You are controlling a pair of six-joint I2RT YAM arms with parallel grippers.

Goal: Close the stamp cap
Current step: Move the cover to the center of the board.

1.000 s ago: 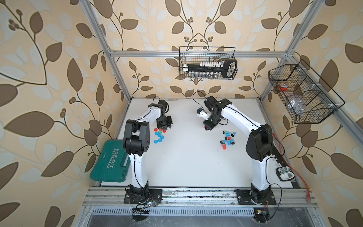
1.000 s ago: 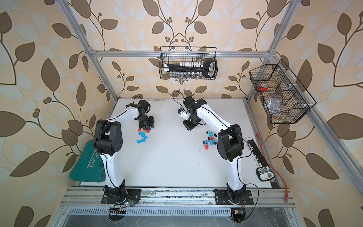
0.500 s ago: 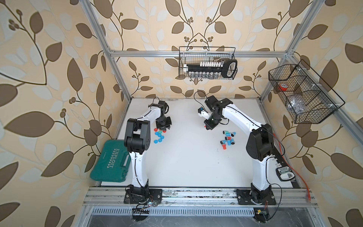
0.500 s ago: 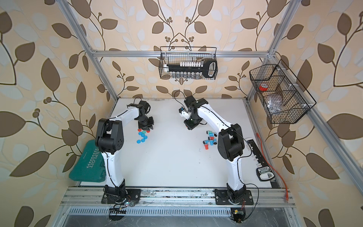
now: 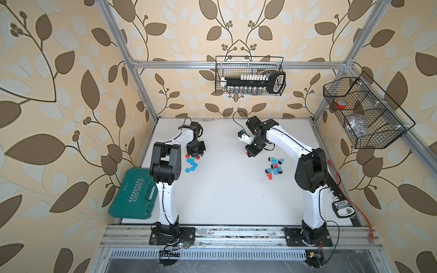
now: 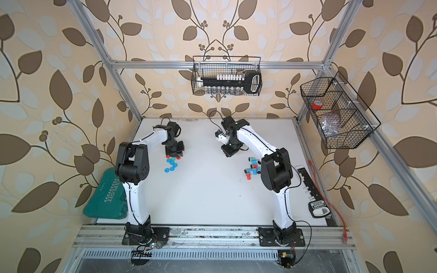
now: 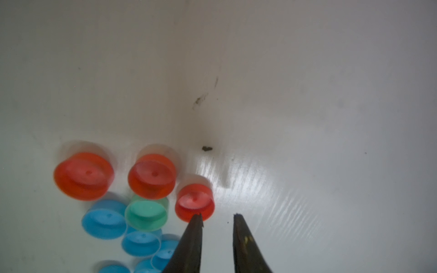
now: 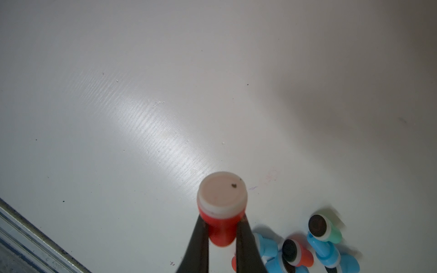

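The stamp (image 8: 222,205) sits pinched between the fingers of my right pincer (image 8: 221,223), red body in the grip and pale face bare beyond the tips, so it is not yet capped; that grip has not changed over the last second. What has changed is on the other side: my left pincer (image 7: 217,216) has drawn its jaws in until they stand nearly together, and the wrist view shows only bare table (image 7: 307,118) between them. The cap (image 7: 195,203) I want, the small red one, lies just past the tip of one finger, outside the gap, resting on the table; I judge that the closing caught nothing. The other caps (image 7: 152,176), red, green and blue, lie clustered further out on that same side of the pincer; the spare stamps (image 8: 295,253) lie in a heap close beside the right fingers. For the task that means no progress on the cap; I reckon I must spread the left jaws again, shift across until the cap lies between them, then close; a finger coming down on its rim could flick it away.
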